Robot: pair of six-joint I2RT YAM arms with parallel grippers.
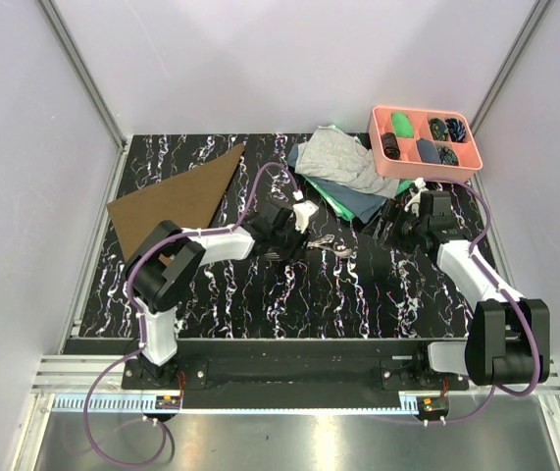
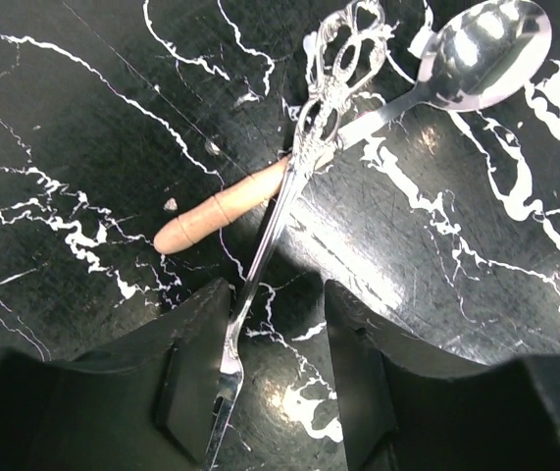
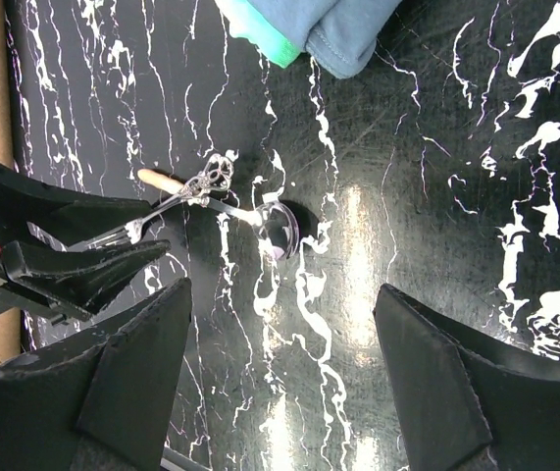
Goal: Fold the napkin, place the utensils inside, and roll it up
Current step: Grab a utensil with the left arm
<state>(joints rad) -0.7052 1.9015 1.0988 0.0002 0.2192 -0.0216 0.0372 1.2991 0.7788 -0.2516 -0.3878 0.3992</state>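
The brown napkin (image 1: 177, 201) lies folded into a triangle at the back left of the table. The utensils lie crossed in the middle: an ornate silver fork (image 2: 289, 186) and an orange-handled spoon (image 2: 223, 208). My left gripper (image 2: 275, 392) is down over the fork's tine end. Its jaws stand part-way apart, the tines lying against the left finger (image 2: 191, 383) and a gap showing to the right finger. My right gripper (image 3: 280, 392) hovers open to the right of the spoon (image 3: 278, 228), nothing between its fingers.
A pink compartment tray (image 1: 425, 142) with small dark and green items stands at the back right. A pile of grey cloth (image 1: 343, 162), blue cloth (image 3: 338, 29) and green cloth (image 1: 330, 201) lies beside it, just behind the utensils.
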